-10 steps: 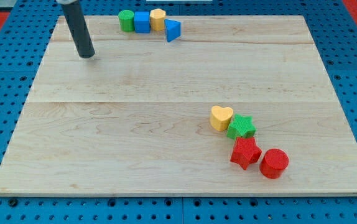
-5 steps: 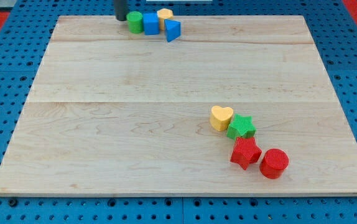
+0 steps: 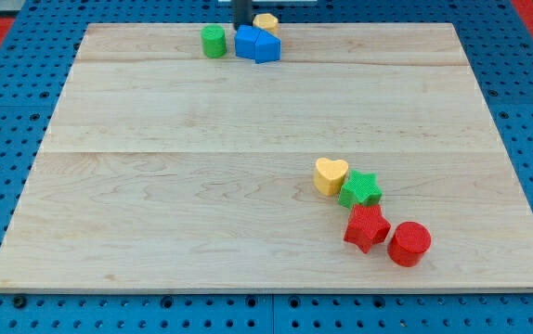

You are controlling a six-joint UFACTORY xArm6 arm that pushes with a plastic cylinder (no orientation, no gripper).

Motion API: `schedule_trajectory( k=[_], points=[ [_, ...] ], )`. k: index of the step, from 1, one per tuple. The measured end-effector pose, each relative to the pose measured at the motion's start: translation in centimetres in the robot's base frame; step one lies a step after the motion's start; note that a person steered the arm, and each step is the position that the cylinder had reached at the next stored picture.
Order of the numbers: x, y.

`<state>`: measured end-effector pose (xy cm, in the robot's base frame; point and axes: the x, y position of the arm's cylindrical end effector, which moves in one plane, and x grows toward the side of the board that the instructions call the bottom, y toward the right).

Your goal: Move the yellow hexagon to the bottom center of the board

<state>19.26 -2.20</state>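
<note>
The yellow hexagon sits at the board's top edge, just above the blue blocks. My tip stands at the view's top, right beside the hexagon's left side and behind the blue cube. The blue triangular block touches the cube's right side. The green cylinder stands a little to the left of the cube, apart from it.
A yellow heart, green star, red star and red cylinder cluster at the lower right of the wooden board. Blue pegboard surrounds the board.
My tip moved from the board's upper left rightwards along the top edge. The green cylinder, blue cube, blue triangle and yellow hexagon all shifted to the right.
</note>
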Motion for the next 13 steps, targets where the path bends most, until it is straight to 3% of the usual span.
schedule_trajectory(
  k=[1,3,5,7,8,9,12,13],
  points=[
    [0.0,0.6],
    [0.5,11.7],
    [0.6,16.8],
    [9.3,14.4],
    [11.4,14.4],
    [11.4,19.3],
    [18.4,6.0],
    [16.6,4.3]
  ],
)
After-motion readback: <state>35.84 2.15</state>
